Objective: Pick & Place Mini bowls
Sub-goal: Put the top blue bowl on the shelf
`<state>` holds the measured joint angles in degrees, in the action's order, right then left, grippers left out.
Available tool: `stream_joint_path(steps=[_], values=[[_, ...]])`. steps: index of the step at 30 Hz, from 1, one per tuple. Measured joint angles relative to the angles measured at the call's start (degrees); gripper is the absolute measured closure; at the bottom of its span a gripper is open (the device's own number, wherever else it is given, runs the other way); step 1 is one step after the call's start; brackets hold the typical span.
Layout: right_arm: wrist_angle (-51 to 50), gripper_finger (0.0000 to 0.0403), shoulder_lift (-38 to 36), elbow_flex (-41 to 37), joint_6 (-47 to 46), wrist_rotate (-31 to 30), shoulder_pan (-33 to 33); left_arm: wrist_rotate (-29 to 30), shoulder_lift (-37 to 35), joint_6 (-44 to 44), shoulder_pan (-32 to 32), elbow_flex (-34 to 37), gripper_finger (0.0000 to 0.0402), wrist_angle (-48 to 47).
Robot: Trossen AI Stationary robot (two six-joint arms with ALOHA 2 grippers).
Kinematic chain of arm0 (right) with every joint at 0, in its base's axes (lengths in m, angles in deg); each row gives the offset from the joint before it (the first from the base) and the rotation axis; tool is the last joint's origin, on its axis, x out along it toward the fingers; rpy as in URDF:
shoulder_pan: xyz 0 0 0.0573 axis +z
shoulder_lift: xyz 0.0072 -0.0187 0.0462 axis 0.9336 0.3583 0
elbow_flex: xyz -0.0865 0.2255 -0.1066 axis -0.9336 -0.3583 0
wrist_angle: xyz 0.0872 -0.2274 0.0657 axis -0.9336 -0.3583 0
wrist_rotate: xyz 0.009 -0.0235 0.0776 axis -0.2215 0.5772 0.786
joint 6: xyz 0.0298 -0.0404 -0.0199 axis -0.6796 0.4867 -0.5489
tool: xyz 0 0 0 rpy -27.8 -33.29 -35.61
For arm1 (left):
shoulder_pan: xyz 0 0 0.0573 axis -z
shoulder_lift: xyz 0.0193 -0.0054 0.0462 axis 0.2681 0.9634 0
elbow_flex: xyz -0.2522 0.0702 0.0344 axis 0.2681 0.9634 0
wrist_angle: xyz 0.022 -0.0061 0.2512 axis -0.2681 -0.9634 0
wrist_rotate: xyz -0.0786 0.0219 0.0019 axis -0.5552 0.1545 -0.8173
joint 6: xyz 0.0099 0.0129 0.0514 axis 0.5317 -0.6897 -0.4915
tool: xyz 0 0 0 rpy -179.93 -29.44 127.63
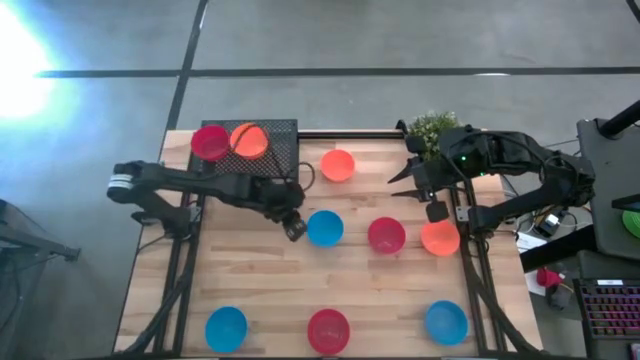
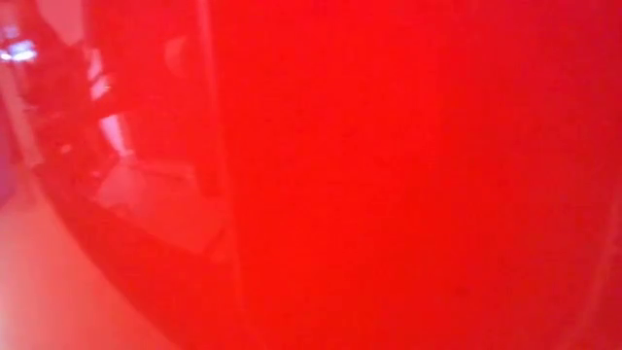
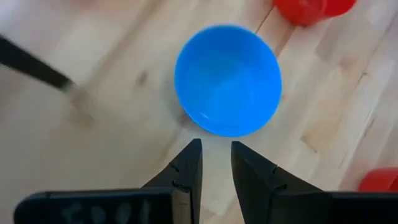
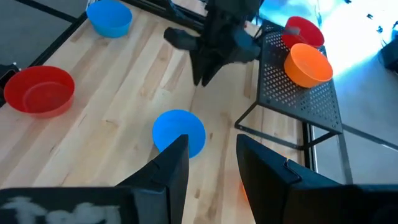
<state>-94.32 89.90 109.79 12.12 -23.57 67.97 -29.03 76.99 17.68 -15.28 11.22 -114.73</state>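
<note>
While the left pincer (image 1: 294, 231) hovers with fingers slightly parted, grasping nothing, just beside the central blue bowl (image 1: 324, 228), a red bowl (image 1: 209, 142) and an orange bowl (image 1: 249, 140) sit on the black mesh rack (image 1: 283, 150). Other mini bowls are scattered over the wooden counter (image 1: 270, 280). At the counter's right edge, the right pincer (image 1: 437, 211), released, hangs above an orange bowl (image 1: 441, 239).

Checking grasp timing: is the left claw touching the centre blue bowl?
Apart. The left wrist view shows bare wood between the left claw tips and the blue bowl rim.
</note>
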Motion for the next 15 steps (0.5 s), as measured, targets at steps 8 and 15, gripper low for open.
stream_joint_path(steps=[8,15], values=[[-2.50,0.0271,0.69,-0.02,0.07,0.10,0.00,-1.60,8.71,13.76,-0.04,-1.48,0.0323,3.54],[-2.44,0.0271,0.75,-0.02,0.10,0.18,0.00,1.15,12.58,24.34,-0.78,-1.92,0.0323,3.93]])
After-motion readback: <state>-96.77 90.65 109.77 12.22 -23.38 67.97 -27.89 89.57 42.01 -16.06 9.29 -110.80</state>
